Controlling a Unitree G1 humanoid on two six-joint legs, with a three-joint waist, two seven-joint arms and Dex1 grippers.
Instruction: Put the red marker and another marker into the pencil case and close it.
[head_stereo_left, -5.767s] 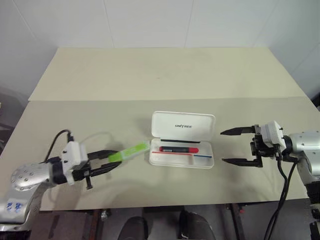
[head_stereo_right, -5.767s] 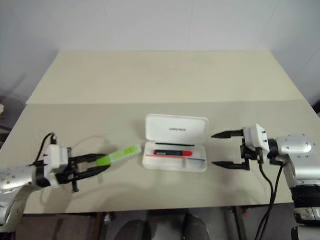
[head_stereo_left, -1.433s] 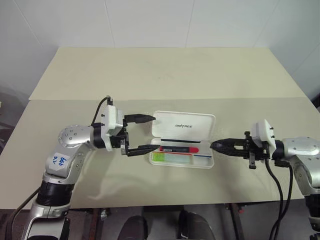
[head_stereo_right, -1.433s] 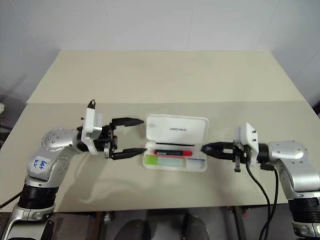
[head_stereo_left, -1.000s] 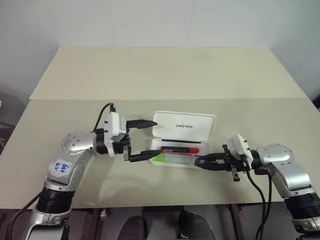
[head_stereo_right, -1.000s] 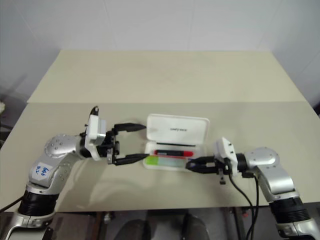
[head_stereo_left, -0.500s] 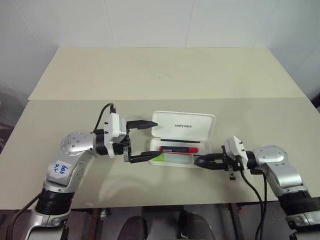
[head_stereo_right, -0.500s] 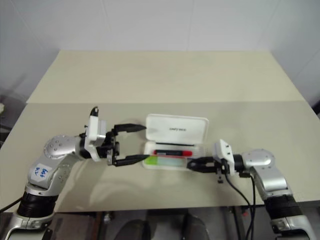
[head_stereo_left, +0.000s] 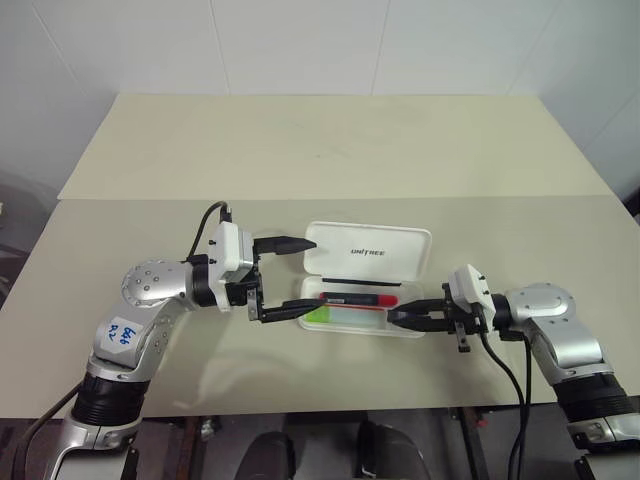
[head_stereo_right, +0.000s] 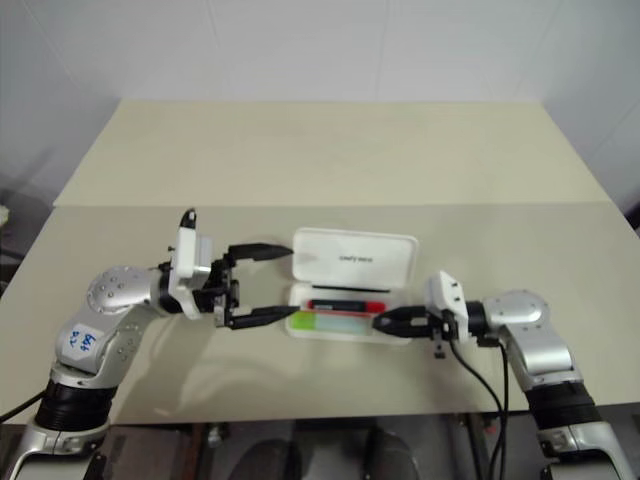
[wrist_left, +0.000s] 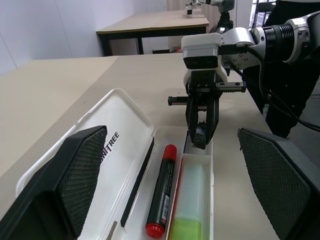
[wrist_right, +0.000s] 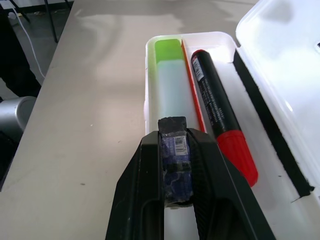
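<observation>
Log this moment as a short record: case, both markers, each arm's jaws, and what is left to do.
pencil case: lid open, tray facing up on the table
red marker: lying in the tray, on the lid side
green highlighter: lying in the tray beside the red marker
left gripper: jaws open, at the case's left end, holding nothing
right gripper: jaws shut on a small dark blue piece, at the case's right end
left to do: close the lid
</observation>
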